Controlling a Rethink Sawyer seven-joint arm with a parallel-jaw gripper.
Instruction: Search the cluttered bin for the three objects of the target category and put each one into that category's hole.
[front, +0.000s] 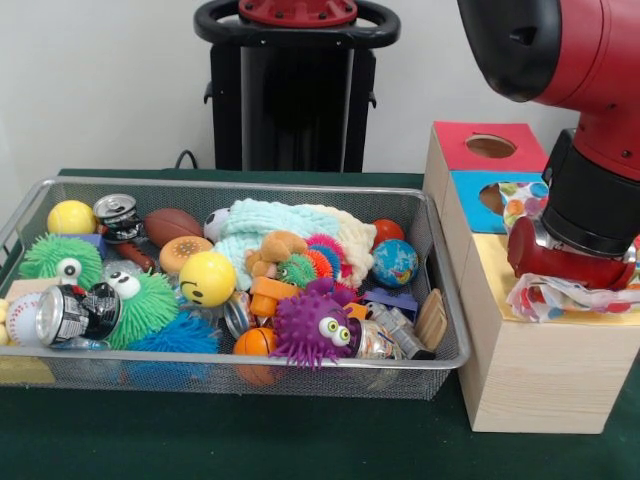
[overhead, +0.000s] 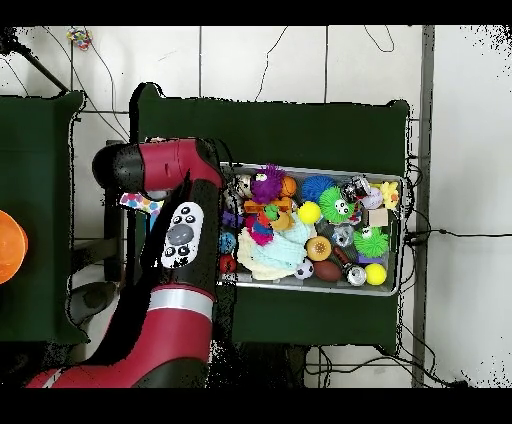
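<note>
over the wooden box (front: 520, 370), claw (front: 570, 268) clamped on a white, colourfully dotted cloth (front: 570, 298).

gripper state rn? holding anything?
Gripper: over the wooden box, resting on a polka-dot cloth; open or shut cannot be told.

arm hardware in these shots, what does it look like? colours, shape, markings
One thick, rounded arm in glossy red with black joint sections. From overhead the arm shows a silver band low on it and a light grey oval panel with dark round buttons. The wrist end is a black cylinder above a red gripper block. No loose cables visible on it.
</note>
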